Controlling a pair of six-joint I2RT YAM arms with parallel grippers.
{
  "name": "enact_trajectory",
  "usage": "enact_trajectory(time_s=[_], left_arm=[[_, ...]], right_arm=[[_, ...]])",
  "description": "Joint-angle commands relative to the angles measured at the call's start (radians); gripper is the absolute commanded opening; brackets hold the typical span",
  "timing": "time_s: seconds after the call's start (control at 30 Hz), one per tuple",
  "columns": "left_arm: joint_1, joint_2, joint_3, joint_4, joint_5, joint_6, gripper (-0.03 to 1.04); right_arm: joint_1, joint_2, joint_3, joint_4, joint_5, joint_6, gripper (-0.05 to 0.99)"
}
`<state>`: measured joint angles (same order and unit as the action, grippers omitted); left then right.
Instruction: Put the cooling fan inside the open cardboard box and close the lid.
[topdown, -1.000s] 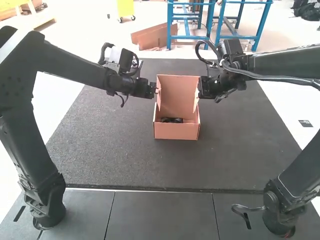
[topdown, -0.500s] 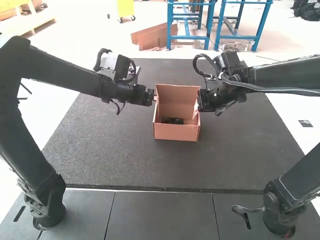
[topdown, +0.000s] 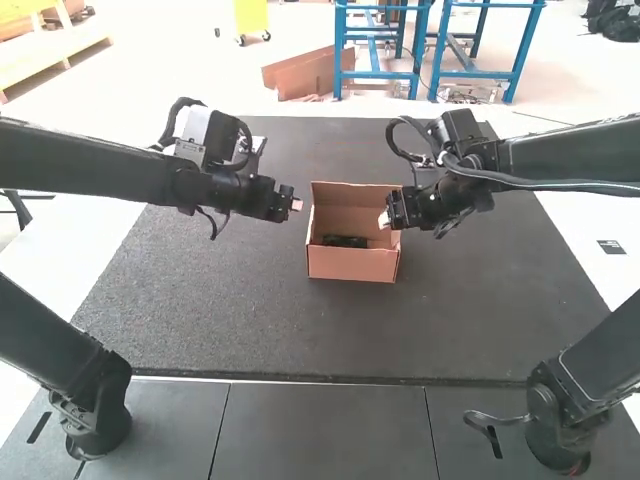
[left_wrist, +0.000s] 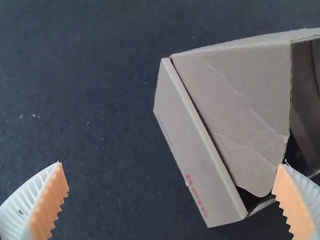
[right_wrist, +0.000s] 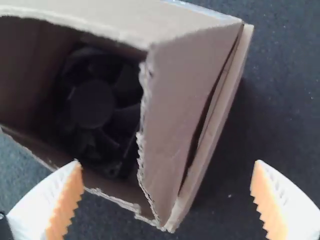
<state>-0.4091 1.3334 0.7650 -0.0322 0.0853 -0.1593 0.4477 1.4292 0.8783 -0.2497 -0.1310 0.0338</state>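
The cardboard box (topdown: 352, 262) stands in the middle of the black mat. Its lid (topdown: 350, 204) is raised at the back and leans forward over the opening. The black cooling fan (topdown: 345, 241) lies inside on the bottom, and also appears in the right wrist view (right_wrist: 95, 107). My left gripper (topdown: 297, 203) hovers open at the box's upper left corner; the box's side wall (left_wrist: 192, 165) and side flap (left_wrist: 240, 120) lie between its fingers (left_wrist: 47, 200). My right gripper (topdown: 388, 218) is open at the upper right corner, straddling the right side flap (right_wrist: 185, 95).
The black mat (topdown: 200, 290) spreads wide around the box, with free room in front and on both sides. A small black tag (topdown: 611, 246) lies on the white floor at the right. Loose cardboard pieces (topdown: 305, 70) lie beyond the mat's far edge.
The lid has come down from nearly upright to leaning forward over the box. The right gripper has sunk lower with it, and the left one has drawn back a little to the left.
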Motion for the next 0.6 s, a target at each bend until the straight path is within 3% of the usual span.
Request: enact_trajectory(time_s=[0.0,0.2,0.37,0.57], left_arm=[[0.033,-0.069,0.057,0.015,-0.036,0.049,0.97],[0.035,-0.003,0.191,0.015,-0.053,0.058,0.97],[0.033,0.079,0.289,0.018,-0.059,0.06,0.97],[0.006,0.19,0.408,0.006,-0.059,0.072,0.97]], right_arm=[[-0.012,-0.087,0.088,-0.006,-0.021,0.015,0.92],[-0.113,-0.191,0.09,0.0,-0.038,0.049,0.92],[-0.191,-0.242,0.07,0.02,0.057,0.017,0.92],[-0.271,-0.24,0.07,0.017,0.079,-0.012,0.91]])
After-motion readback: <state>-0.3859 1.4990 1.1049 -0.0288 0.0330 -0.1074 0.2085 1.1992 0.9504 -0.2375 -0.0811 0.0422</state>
